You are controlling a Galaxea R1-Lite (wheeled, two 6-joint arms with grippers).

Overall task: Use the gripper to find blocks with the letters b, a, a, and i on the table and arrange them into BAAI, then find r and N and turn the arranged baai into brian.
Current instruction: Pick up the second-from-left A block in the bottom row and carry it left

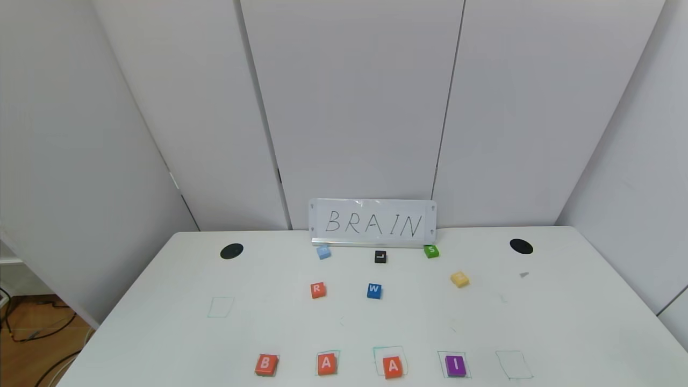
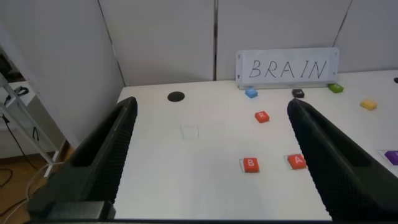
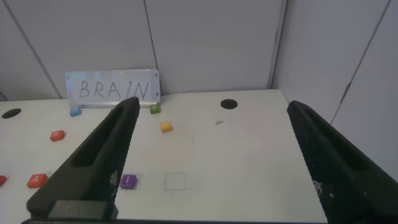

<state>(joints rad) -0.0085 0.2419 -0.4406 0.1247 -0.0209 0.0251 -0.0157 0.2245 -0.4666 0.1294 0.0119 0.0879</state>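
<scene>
Along the front of the white table (image 1: 564, 322) lies a row of blocks: orange-red B (image 1: 266, 364), A (image 1: 327, 364), A (image 1: 393, 367) and purple I (image 1: 455, 365). Farther back lie the orange-red r (image 1: 317, 290) and, to the right, the yellow N (image 1: 459, 279). Neither gripper shows in the head view. My left gripper (image 2: 211, 106) hangs open and empty off the near left edge, with B (image 2: 250, 165) ahead of it. Off the near right, my right gripper (image 3: 213, 106) is open and empty, with I (image 3: 128, 181) and N (image 3: 165, 127) ahead of it.
A sign reading BRAIN (image 1: 373, 223) stands at the back. Before it lie a light blue block (image 1: 323, 252), a black block (image 1: 380, 257), a green S (image 1: 431, 251) and a blue W (image 1: 374, 291). An empty drawn green square (image 1: 514, 364) lies right of I. Two black holes (image 1: 231, 251) sit near the back corners.
</scene>
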